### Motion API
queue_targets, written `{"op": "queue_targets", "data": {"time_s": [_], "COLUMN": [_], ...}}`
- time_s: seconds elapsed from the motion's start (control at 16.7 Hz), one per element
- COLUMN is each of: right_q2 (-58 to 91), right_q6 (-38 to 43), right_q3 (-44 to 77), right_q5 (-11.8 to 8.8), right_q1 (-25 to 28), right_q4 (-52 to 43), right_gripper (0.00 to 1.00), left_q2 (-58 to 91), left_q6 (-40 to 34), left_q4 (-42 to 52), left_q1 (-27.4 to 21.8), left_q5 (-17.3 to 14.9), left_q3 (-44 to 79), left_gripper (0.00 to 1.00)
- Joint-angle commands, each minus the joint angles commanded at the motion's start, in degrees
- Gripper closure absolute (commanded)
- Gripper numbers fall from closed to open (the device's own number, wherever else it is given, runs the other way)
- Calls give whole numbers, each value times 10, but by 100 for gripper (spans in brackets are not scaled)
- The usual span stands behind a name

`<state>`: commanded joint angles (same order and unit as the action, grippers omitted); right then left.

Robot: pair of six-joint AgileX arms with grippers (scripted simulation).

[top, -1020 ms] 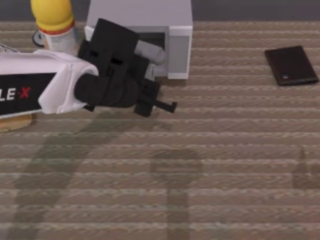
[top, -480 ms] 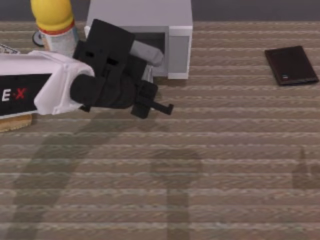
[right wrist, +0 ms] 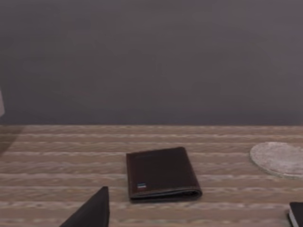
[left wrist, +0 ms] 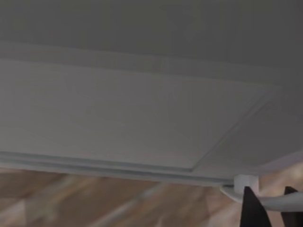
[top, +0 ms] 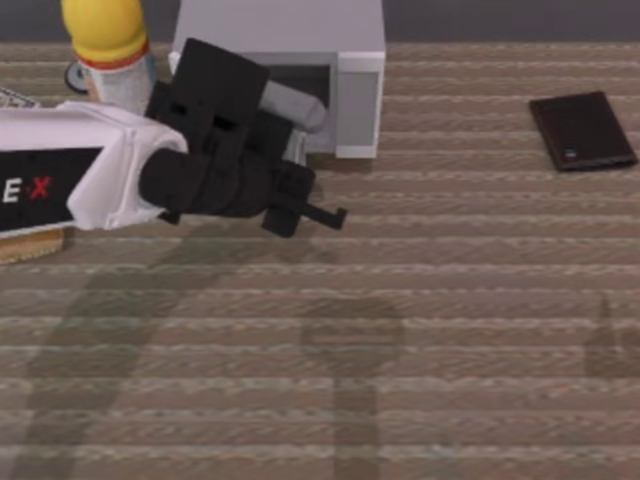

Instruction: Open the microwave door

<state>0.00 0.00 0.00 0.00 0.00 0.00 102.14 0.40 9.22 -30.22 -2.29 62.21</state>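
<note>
left arm (top: 90,180), partial lettering "E-X"

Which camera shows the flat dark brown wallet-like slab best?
The right wrist view: the flat dark brown slab lies whole and close on the striped wooden table. The top view shows it smaller, at the table's far right. The left wrist view shows none of it.

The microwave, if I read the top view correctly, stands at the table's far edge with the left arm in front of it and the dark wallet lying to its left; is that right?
Not quite: the top view shows the dark wallet lying to the right of the microwave, not the left. The rest holds: the microwave stands at the far edge and the left arm reaches in front of it, with the left claw near its door.
</note>
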Motion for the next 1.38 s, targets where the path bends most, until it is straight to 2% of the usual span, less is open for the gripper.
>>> {"op": "queue_targets", "data": {"time_s": [0.66,1.08,1.38], "right_q2": [0,0,0], "right_q6": [0,0,0], "right_q3": [0,0,0], "right_q5": [0,0,0], "right_q1": [0,0,0], "right_q4": [0,0,0], "right_gripper": [0,0,0], "left_q2": [0,-12,-13], "left_q6": [0,28,30], "left_q4": [0,-1,0], "left_q1": [0,11,12], "left_q5": [0,-24,-26], "left_q3": [0,-14,-15], "left_gripper": [100,100,100]}}
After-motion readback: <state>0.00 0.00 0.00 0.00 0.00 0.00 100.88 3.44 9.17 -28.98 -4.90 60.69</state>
